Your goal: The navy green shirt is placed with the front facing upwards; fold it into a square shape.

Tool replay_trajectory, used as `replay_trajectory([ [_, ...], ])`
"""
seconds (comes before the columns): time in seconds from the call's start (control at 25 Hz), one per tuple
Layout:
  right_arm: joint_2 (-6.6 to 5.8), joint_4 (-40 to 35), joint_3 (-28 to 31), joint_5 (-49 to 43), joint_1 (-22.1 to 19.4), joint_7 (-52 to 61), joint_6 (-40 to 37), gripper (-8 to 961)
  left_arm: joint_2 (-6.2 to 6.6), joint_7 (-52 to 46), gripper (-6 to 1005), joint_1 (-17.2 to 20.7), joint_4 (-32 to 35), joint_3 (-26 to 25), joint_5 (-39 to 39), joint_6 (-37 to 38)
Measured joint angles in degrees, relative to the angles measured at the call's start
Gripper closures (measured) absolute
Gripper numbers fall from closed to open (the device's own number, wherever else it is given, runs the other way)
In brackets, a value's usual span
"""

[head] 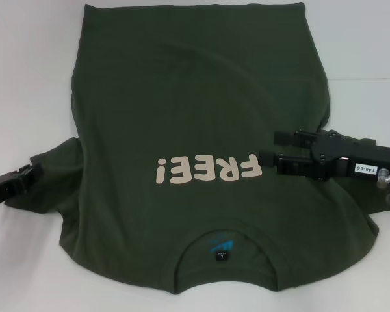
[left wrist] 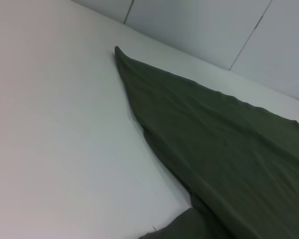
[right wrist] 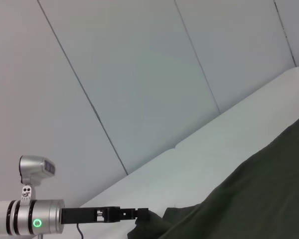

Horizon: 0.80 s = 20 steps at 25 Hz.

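The navy green shirt (head: 182,117) lies flat on the white table, front up, its cream "FREE!" lettering (head: 205,170) and blue neck label (head: 221,246) toward me. My right gripper (head: 273,148) hovers open just right of the lettering, over the chest, with nothing between its fingers. My left gripper (head: 27,173) sits at the edge of the left sleeve (head: 55,175); the right wrist view shows it (right wrist: 139,214) touching that sleeve's cloth. In the left wrist view the shirt's side edge (left wrist: 199,149), hem and part of the sleeve appear.
White table (head: 26,78) surrounds the shirt on all sides. Grey wall panels (right wrist: 139,74) stand behind the far edge. The right sleeve (head: 357,224) spreads out under my right arm.
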Motion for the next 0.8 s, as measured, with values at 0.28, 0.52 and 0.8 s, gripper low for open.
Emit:
replay_trajectory([
  [0.28, 0.07, 0.20, 0.39, -0.01, -0.01, 0.00, 0.00, 72, 0.21, 0.01, 919, 0.01, 0.00, 0.04, 0.00, -0.06],
  [0.52, 0.59, 0.66, 0.67, -0.01, 0.18, 0.21, 1.24, 75, 0.53, 0.02, 978, -0.33, 0.67, -0.17, -0.13, -3.62],
  [0.8, 0.65, 2.49, 0.37, 1.21, 0.33, 0.33, 1.17, 77, 1.41, 0.36, 997, -1.07, 1.89, 0.03, 0.04, -7.48],
])
